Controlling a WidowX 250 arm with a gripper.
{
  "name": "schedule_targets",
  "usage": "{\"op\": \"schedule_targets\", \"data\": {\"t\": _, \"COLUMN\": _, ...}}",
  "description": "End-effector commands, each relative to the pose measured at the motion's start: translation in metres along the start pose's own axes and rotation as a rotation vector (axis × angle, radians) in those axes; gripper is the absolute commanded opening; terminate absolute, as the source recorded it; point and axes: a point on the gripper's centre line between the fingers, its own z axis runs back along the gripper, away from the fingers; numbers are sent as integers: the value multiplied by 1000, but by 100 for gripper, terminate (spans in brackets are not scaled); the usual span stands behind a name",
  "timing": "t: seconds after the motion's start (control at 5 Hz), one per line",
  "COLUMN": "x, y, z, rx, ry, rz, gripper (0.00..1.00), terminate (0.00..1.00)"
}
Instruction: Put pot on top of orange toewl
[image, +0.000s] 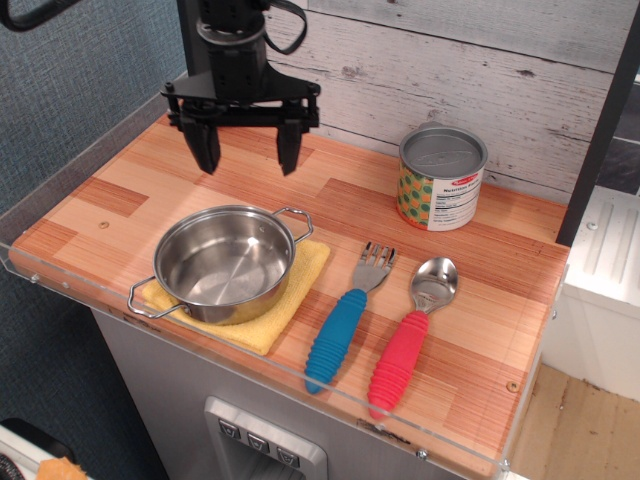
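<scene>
The shiny steel pot (224, 262) sits upright on the yellow-orange towel (302, 278) near the front left of the wooden table. The towel shows around the pot's right and front sides. My gripper (247, 155) hangs above and behind the pot, clear of it, with its two black fingers spread wide and nothing between them.
A printed tin can with a grey lid (441, 178) stands at the back right. A blue-handled fork (346, 317) and a red-handled spoon (411, 338) lie side by side right of the towel. A clear plastic rim (250, 362) runs along the table's front edge.
</scene>
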Motion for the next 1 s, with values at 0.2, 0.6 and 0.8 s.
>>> {"op": "schedule_targets", "data": {"t": 0.2, "x": 10, "y": 55, "z": 20, "rx": 44, "ry": -25, "rz": -176, "gripper": 100, "terminate": 0}}
{"op": "schedule_targets", "data": {"t": 0.6, "x": 7, "y": 94, "z": 7, "rx": 91, "ry": -24, "rz": -190, "gripper": 100, "terminate": 0}}
{"op": "schedule_targets", "data": {"t": 0.8, "x": 8, "y": 109, "z": 5, "rx": 116, "ry": -73, "rz": -157, "gripper": 100, "terminate": 100}}
